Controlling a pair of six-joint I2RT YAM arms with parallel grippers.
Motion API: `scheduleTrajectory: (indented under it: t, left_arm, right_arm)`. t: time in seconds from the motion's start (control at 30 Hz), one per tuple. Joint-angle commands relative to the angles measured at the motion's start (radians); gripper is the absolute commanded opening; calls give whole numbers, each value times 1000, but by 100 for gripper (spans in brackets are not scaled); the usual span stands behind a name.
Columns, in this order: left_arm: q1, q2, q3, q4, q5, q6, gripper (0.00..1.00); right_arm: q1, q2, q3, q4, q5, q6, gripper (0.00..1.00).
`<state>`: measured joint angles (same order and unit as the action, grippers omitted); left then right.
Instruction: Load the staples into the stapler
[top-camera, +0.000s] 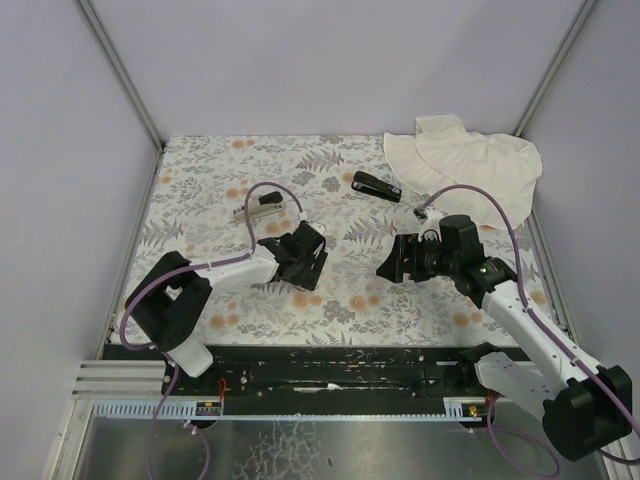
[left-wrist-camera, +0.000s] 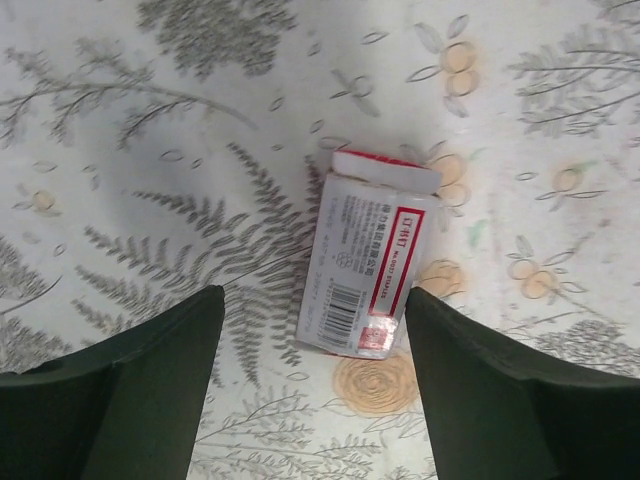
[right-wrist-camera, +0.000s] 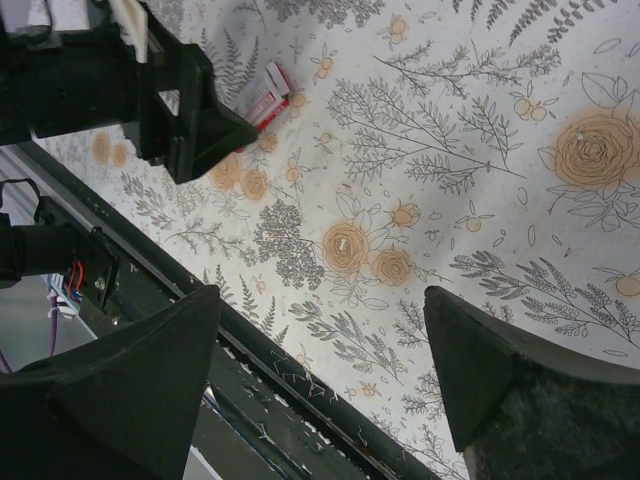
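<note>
The white staple box (left-wrist-camera: 368, 262) with a red label lies flat on the flowered tablecloth, and the staples themselves are hidden inside it. My left gripper (left-wrist-camera: 315, 300) hovers over the box's near end, open, with its right finger up against the box's side and only the left one clear. From above, the box (top-camera: 300, 300) shows as a small white patch just below the left gripper (top-camera: 303, 275). The black stapler (top-camera: 375, 186) lies shut at the back centre, well away from both grippers. My right gripper (top-camera: 385, 268) hangs open over the cloth at centre right with nothing in it. In its own view the right gripper (right-wrist-camera: 322, 300) faces the table's near edge.
A crumpled white cloth (top-camera: 465, 160) lies at the back right corner. A grey metal piece (top-camera: 262, 205) rests behind the left arm. The black rail (right-wrist-camera: 300, 390) of the table's near edge runs in front of the right gripper. The left gripper's body (right-wrist-camera: 180, 110) shows beside the box (right-wrist-camera: 268, 95).
</note>
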<state>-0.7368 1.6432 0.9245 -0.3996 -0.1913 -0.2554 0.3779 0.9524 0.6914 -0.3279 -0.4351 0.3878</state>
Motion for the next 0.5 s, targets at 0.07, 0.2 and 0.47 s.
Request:
scheduleTrajectory:
  t: [0.07, 0.2, 0.47]
  left_arm:
    - [1, -80, -50, -74, -174, -98, 73]
    - [1, -133, -70, -91, -200, -158, 76]
    - [89, -332, -186, 15, 1, -309, 75]
  right_arm:
    - [2, 133, 12, 109, -46, 39, 68]
    - [14, 259, 61, 134, -92, 32, 60]
    - [128, 502, 198, 191, -68, 70, 46]
